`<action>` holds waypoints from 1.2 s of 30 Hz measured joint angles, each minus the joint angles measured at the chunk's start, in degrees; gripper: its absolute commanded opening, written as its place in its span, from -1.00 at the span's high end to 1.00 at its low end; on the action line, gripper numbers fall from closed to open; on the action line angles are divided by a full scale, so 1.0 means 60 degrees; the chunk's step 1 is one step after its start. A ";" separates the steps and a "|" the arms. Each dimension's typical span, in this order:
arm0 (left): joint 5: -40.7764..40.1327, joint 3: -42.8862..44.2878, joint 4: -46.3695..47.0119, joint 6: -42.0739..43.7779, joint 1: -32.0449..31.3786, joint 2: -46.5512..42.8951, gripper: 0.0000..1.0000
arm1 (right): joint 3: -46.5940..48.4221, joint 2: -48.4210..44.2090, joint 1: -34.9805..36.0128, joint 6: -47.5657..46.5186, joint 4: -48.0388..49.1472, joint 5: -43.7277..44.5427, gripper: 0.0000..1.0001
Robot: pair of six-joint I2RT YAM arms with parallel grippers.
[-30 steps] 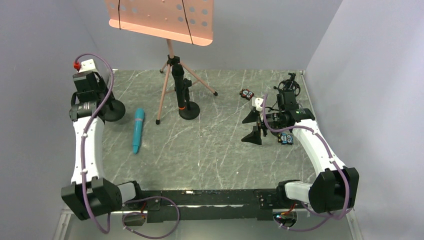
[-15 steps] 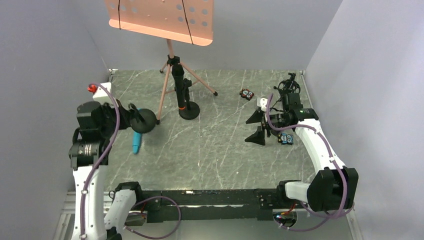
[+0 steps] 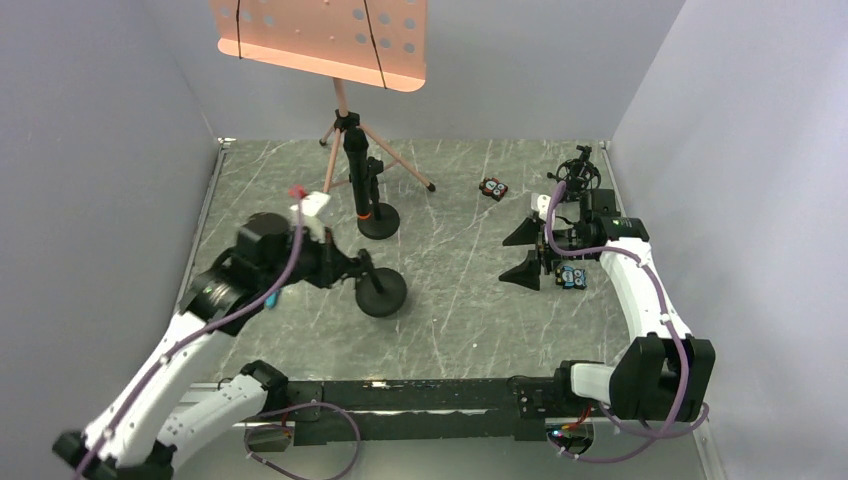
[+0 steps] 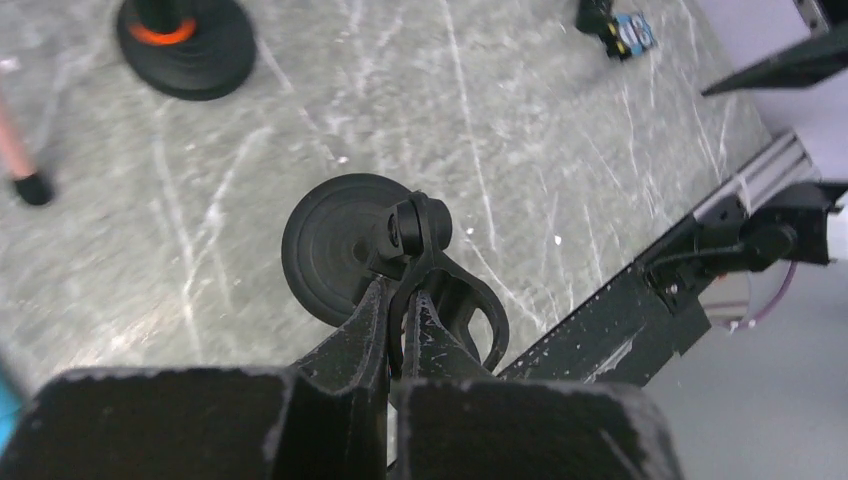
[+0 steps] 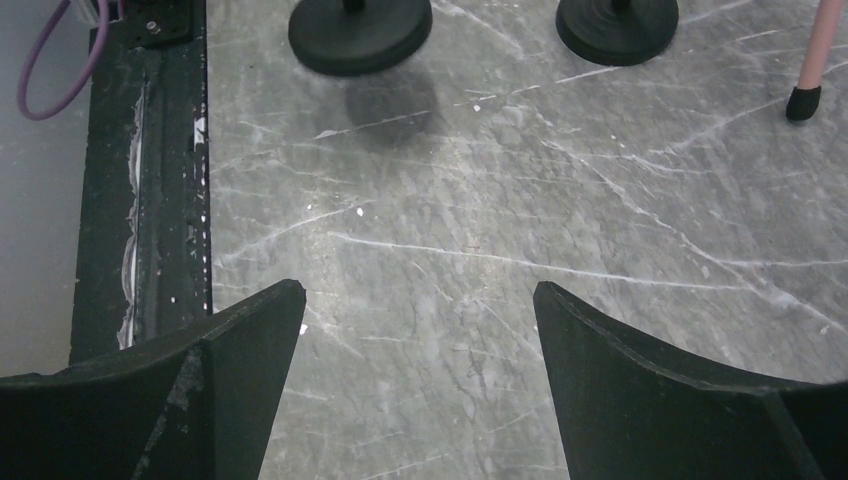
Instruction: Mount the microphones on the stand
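Left gripper (image 4: 405, 305) swung the round-base stand (image 3: 381, 291) from 9 o'clock to centre, clamped on its clip, likely for loading. Cyan microphone (image 3: 271, 298) lies mostly hidden under that arm. Right gripper (image 3: 527, 251) is wide open at 3 o'clock.

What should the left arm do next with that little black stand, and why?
Probably lower it onto the table. The left gripper is shut on the stand near its clip, and in the right wrist view its shadow lies apart from the round base, so it seems to hang in the air.
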 measured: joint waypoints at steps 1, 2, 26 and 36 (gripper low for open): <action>-0.0244 0.0022 0.0270 -0.0058 -0.0656 0.0382 1.00 | 0.0000 0.0000 -0.0058 -0.0044 -0.0029 -0.0015 -0.81; -0.0415 0.0084 0.0444 -0.0073 -0.1129 0.0688 1.00 | 0.0000 0.0000 -0.0109 -0.0073 -0.0058 -0.0025 -0.81; -0.1931 0.3432 0.3810 0.0317 -0.4433 0.7763 -0.25 | 0.0022 0.0000 -0.1126 -0.0790 -0.0729 -0.0331 -0.82; -0.2277 0.3672 0.3748 0.0641 -0.4426 0.7184 -0.76 | 0.0605 -0.0036 -0.1570 -0.0805 -0.1213 -0.0171 -0.82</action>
